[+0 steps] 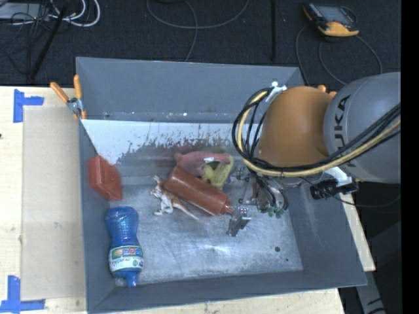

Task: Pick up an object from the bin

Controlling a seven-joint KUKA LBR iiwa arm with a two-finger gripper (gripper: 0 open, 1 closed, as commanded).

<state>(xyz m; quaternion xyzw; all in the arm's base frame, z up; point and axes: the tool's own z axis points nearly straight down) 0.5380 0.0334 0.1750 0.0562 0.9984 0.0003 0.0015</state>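
Camera view shows pincer (237, 221) beside reddish-brown cylinder (195, 191).

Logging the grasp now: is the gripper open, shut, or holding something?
The gripper: cannot be told; it sits by one end of the reddish-brown cylinder.

Away from the action, there's a blue plastic bottle (124, 243) lying along the left wall of the bin (196, 84), down near the front corner, white and green label, cap end pointing at the front wall. Just behind it but not touching, a red blocky chunk (105, 177) leans on that same left wall. Near the middle there's a small pale figure (163, 199), can't tell what exactly. Further back, a pink thing (198, 156) with a yellow-green thing (219, 171) right beside it. Outside on the dark floor: an orange and black handheld gadget (332, 18) upper right, and loose white cables (84, 4) upper left.
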